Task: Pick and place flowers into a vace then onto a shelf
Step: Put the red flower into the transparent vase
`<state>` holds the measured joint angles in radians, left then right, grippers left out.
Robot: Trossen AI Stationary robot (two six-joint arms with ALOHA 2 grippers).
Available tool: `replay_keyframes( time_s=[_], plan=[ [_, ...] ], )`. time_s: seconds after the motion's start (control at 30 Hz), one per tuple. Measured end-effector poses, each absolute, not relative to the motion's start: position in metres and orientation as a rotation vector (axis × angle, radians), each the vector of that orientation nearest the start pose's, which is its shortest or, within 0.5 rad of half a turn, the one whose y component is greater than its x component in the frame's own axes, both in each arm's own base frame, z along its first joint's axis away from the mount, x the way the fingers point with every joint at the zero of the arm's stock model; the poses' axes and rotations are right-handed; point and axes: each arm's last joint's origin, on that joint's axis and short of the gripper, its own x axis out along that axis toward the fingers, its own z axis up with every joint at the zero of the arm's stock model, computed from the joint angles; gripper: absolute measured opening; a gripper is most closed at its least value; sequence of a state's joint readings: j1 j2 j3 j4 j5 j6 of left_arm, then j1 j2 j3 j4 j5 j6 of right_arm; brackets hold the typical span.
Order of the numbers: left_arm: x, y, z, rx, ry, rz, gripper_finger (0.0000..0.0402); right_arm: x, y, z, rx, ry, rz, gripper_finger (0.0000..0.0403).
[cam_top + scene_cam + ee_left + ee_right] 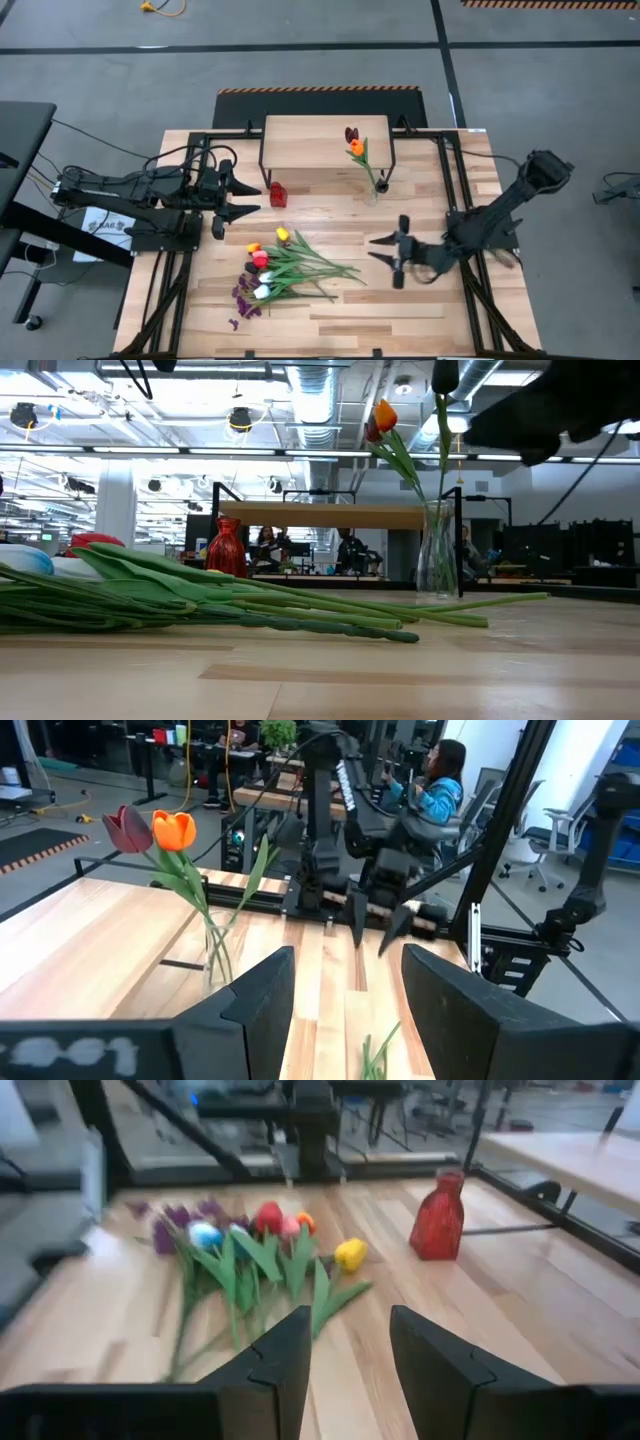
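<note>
A bunch of flowers (285, 265) lies flat on the wooden table, heads toward the left, stems toward the right; the right wrist view also shows the flowers (255, 1250). A clear glass vase (372, 192) stands on the table by the shelf's (325, 135) near right leg, with an orange tulip (175, 828) and a maroon tulip (125, 828) standing in it by their stems. My right gripper (376, 250) hangs open just right of the stem ends, pointing at them. My left gripper (252, 198) waits open at the left, level, above the table.
A small red vase (277, 193) stands on the table between my left gripper and the shelf. Black frame rails (455, 200) run along the table's left and right sides. A seated person (445, 780) shows in the room beyond the table.
</note>
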<state>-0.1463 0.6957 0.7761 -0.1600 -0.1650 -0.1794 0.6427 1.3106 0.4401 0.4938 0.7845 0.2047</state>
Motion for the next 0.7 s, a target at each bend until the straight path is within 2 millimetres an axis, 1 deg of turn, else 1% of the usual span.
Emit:
replay_keyframes(
  time_s=[0.23,0.4,0.5,0.7],
  plan=[
    [0.152,-0.018,0.344,-0.168,0.078,0.026,0.0176,0.262,0.136,0.165,-0.080,0.332,-0.263,0.0131],
    [0.152,-0.018,0.344,-0.168,0.080,0.026,0.0176,0.299,0.139,0.155,-0.066,0.385,-0.228,0.0131],
    [0.152,-0.018,0.344,-0.167,0.082,0.026,0.0176,0.316,0.141,0.147,-0.065,0.410,-0.208,0.0131],
    [0.152,-0.018,0.344,-0.167,0.085,0.026,0.0176,0.339,0.144,0.132,-0.060,0.451,-0.164,0.0131]
  ],
)
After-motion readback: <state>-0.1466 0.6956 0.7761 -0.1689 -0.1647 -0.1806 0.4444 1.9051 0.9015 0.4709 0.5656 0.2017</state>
